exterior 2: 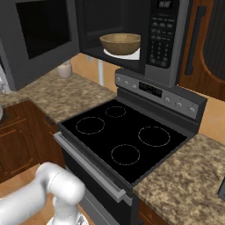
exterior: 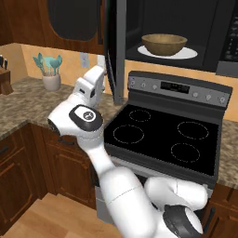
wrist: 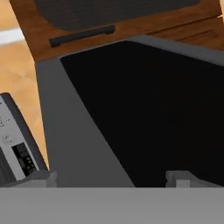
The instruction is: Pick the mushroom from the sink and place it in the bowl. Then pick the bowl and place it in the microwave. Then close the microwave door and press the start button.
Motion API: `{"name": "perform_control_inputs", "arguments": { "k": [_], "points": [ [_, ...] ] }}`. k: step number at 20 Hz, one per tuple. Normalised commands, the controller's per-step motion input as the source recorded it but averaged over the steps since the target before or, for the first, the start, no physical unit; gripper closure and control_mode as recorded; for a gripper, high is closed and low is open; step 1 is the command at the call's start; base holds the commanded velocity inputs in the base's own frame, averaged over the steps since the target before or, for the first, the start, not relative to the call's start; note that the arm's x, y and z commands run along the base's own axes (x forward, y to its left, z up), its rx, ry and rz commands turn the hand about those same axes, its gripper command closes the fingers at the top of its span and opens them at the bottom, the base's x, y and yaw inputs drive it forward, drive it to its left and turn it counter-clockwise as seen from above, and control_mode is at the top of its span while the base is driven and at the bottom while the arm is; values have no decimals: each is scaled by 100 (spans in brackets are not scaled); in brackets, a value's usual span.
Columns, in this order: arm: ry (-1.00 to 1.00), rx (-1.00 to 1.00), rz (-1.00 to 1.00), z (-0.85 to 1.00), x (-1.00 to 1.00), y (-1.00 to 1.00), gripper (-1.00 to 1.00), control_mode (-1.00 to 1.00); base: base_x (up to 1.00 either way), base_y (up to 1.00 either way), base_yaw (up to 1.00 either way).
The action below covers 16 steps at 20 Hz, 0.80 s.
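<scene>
Wooden bowl (exterior: pixel 164 44) sits on the microwave (exterior 2: pixel 169 35) turntable. Open microwave door (wrist: pixel 144 109) lies just ahead of the gripper (wrist: pixel 111 178), its fingers (wrist: pixel 43 178) spread wide, empty.

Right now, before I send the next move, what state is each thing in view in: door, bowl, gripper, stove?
microwave door: open, swung out to the left of the cavity.
bowl: upright on the white turntable plate inside the microwave; what it holds cannot be seen.
gripper: open, holding nothing, facing the door panel close up.
stove: burners dark, nothing on them.
utensil holder: upright on the counter, teal utensils in it.
</scene>
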Motion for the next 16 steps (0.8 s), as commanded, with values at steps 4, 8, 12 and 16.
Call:
{"name": "perform_control_inputs", "arguments": {
  "k": [4, 8, 12, 16],
  "points": [
    [0, 10, 0, 32, 0, -100, -100, -100, 0, 0, 0],
    [0, 12, 0, 27, 0, -100, -100, -100, 0, 0, 0],
    [0, 9, 0, 7, 17, -84, -100, -100, 0, 0, 0],
    [0, 6, 0, 0, 43, -61, -100, -100, 0, 0, 0]
  ]
}}
